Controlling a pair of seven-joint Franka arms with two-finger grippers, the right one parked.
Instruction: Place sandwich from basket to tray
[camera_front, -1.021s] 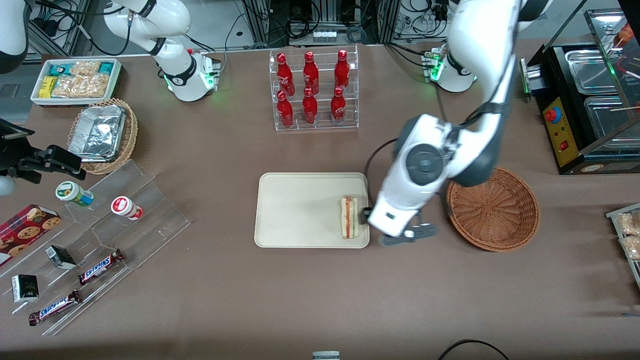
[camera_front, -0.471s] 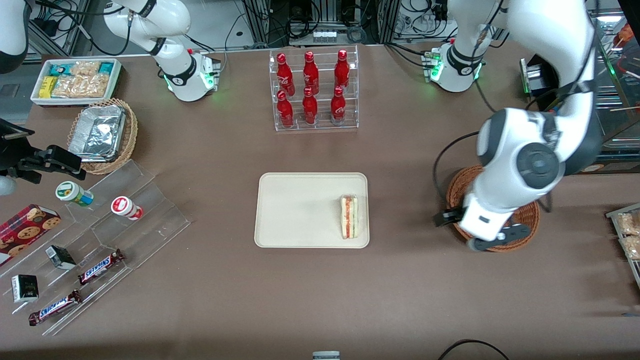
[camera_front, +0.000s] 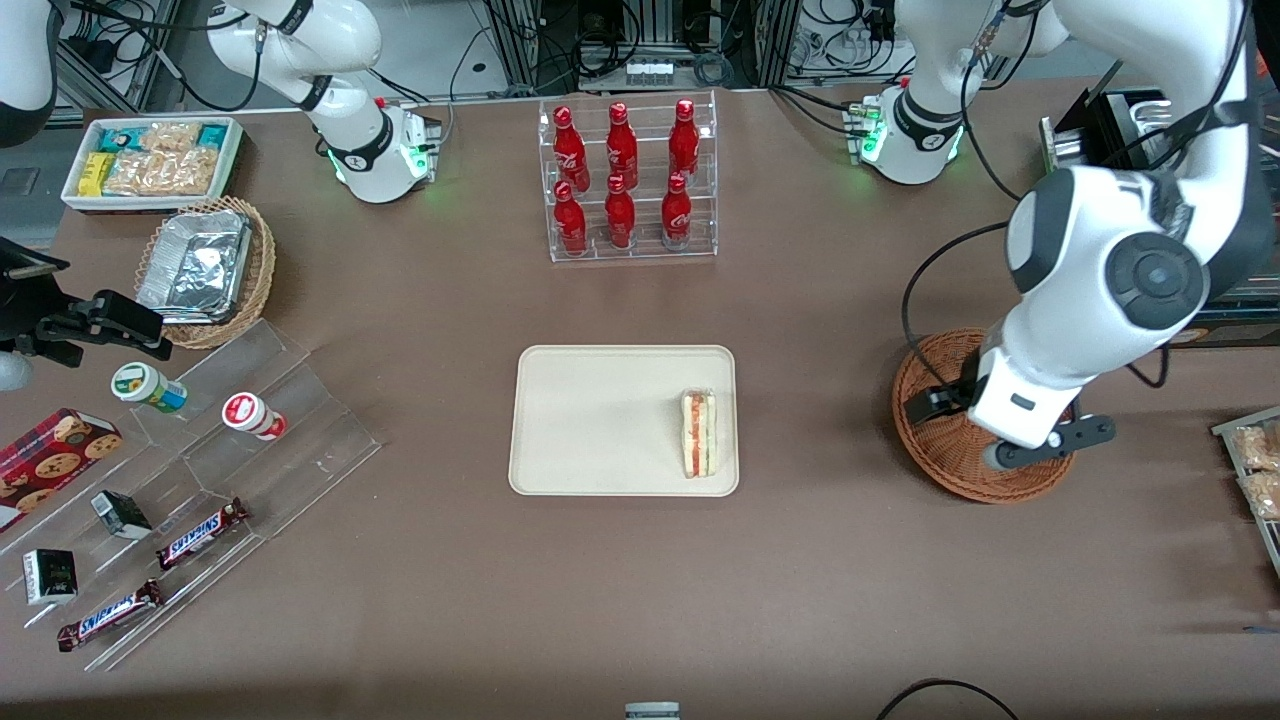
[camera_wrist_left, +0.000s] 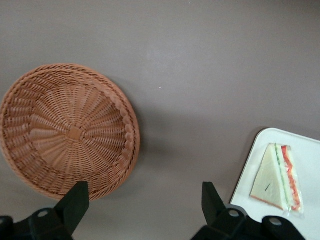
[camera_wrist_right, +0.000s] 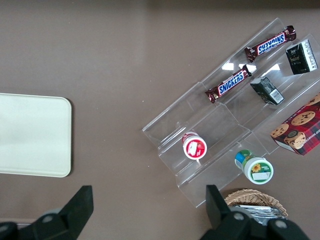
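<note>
The gripper (camera_wrist_left: 142, 200) hangs above the basket (camera_front: 950, 470) with its 2 fingers spread wide, holding nothing. The sandwich (camera_front: 698, 433), a pale wedge showing red and green layers, lies on the tray (camera_front: 600, 420) just inside the rim nearest the basket; bare brown table (camera_front: 815, 420) separates tray and basket.

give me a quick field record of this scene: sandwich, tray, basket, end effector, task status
sandwich: wedge lying on the tray, at its edge nearest the basket
tray: cream rectangular tray, mid-table, holds only the sandwich
basket: reddish-brown wicker basket, nothing inside
end effector: left arm's end effector above the basket, fingers open, holding nothing
task status: sandwich on tray, looks done
other: rack of red bottles farther from the front camera than the tray
</note>
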